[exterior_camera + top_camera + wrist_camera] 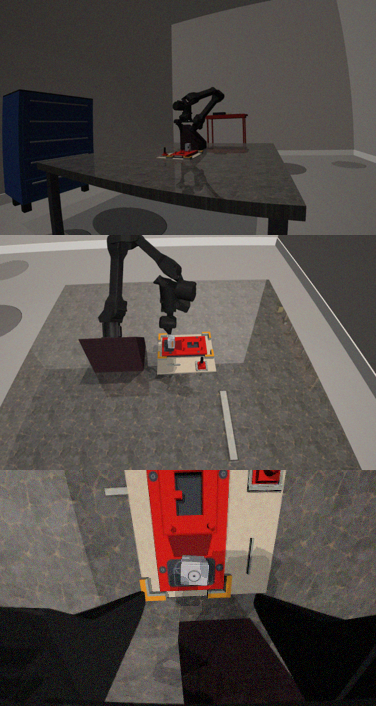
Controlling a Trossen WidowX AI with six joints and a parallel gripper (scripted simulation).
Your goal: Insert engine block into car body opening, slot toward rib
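Observation:
The engine block point(170, 341) point(187, 146) point(194, 572) is a small pale grey cube. It stands upright in a dark recess at the arm-side end of the red car body point(183, 345) point(181, 153) point(165, 520). A dark opening point(193, 344) point(188, 500) with a notch lies in the middle of the body. My gripper point(168, 331) point(200, 598) is open and empty. It hangs just above and behind the block, apart from it.
The car body lies on a beige board point(183, 368) point(250, 515) with orange corner brackets point(206, 333) point(152, 595). A red peg piece point(201, 365) point(267, 476) stands on the board. A dark maroon box point(113, 354) is at the arm's base. A grey strip point(229, 423) lies on the table.

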